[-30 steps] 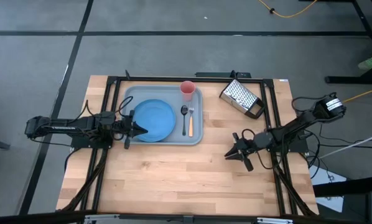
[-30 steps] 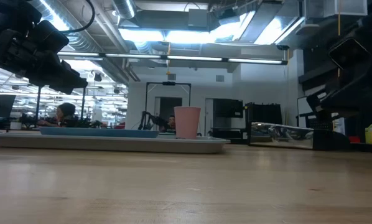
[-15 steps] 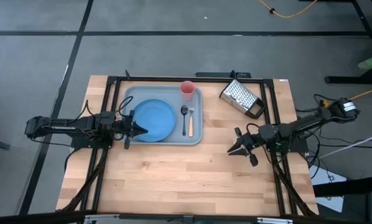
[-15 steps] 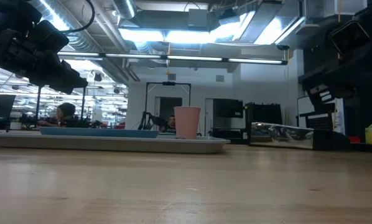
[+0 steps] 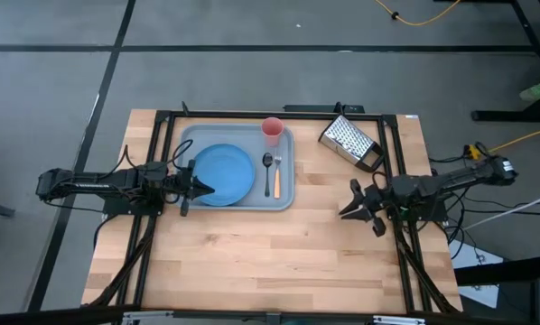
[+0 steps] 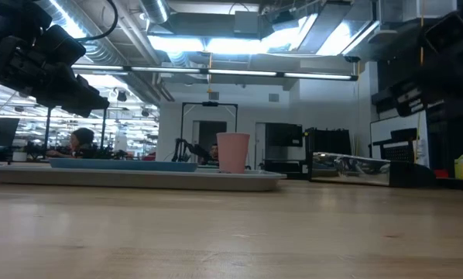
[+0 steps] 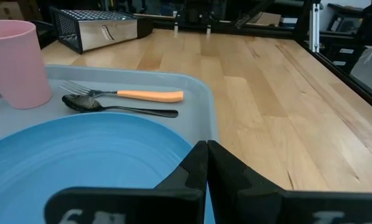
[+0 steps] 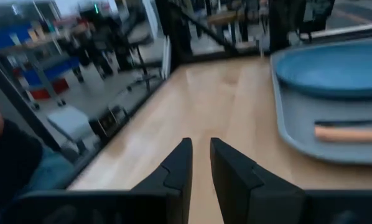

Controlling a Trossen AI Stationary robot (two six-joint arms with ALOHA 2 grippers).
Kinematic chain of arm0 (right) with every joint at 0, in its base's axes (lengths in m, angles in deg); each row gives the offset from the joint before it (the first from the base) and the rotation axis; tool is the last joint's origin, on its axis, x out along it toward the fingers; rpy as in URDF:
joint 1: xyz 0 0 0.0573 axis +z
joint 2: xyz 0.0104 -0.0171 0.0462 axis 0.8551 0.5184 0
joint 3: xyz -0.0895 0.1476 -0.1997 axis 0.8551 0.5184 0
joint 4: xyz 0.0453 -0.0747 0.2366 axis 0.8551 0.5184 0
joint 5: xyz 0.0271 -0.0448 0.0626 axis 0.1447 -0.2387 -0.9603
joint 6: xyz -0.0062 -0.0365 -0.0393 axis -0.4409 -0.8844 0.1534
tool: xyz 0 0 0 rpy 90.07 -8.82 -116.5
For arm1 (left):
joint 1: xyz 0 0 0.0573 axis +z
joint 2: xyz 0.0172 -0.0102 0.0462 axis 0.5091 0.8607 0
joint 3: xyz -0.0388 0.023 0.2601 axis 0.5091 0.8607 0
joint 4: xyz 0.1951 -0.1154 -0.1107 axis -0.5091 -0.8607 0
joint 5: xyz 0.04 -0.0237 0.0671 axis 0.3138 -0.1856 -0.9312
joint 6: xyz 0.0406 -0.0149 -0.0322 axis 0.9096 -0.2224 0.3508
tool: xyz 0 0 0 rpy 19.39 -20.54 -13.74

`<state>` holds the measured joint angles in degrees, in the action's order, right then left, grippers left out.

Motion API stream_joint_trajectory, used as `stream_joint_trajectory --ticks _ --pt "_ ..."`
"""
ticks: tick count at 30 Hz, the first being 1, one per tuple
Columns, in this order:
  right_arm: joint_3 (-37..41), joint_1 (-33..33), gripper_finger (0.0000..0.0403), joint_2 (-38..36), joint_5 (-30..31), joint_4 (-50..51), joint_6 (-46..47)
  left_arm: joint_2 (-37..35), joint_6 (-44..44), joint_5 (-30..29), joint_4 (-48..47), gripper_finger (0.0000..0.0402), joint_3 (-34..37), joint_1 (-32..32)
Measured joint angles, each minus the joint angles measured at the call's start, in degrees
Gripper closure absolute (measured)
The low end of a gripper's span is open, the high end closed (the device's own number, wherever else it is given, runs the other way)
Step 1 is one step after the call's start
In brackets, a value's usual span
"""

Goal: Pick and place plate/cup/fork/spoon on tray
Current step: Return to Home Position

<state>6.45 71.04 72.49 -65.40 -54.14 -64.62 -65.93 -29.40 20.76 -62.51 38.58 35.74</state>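
The grey-blue tray [image 5: 286, 197] lies at the table's far left-centre. On it rest the blue plate [image 5: 223, 174], the pink cup [image 5: 272, 131] standing at the tray's far right corner, the dark spoon [image 5: 267, 167] and the orange-handled fork [image 5: 276, 178], side by side right of the plate. My left gripper [image 5: 205, 190] is shut and empty, hovering just above the plate's near edge [image 7: 173, 155]. My right gripper [image 5: 346, 209] is empty over bare wood near the table's right edge, its fingers [image 8: 200, 149] a narrow gap apart and pointing toward the tray.
A metal box grater [image 5: 351, 143] lies on its side at the far right of the table and also shows in the left wrist view [image 7: 96, 28]. Black frame rails [image 5: 398, 162] run along the table's edges. Bare wood [image 5: 252, 262] fills the near half.
My right gripper has drawn back toward the table's right edge and a little toward the far edge, its arm swinging out past the edge.
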Motion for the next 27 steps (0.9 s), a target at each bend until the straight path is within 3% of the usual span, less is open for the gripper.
stream_joint_trajectory --ticks 10,18,27 --pt "0.0 -0.2 0.0341 -10.3 0.1 6.4 4.4 0.0 0.0 0.0 0.0 0.0401 0.0 0.0" --pt "0.0 -4.5 0.0341 -19.4 0.2 11.9 4.4 0.0 0.0 0.0 0.0 0.0401 0.0 0.0" --pt "0.0 -7.5 0.0341 -23.3 0.3 11.5 7.5 0.0 0.0 0.0 0.0 0.0401 0.0 0.0"
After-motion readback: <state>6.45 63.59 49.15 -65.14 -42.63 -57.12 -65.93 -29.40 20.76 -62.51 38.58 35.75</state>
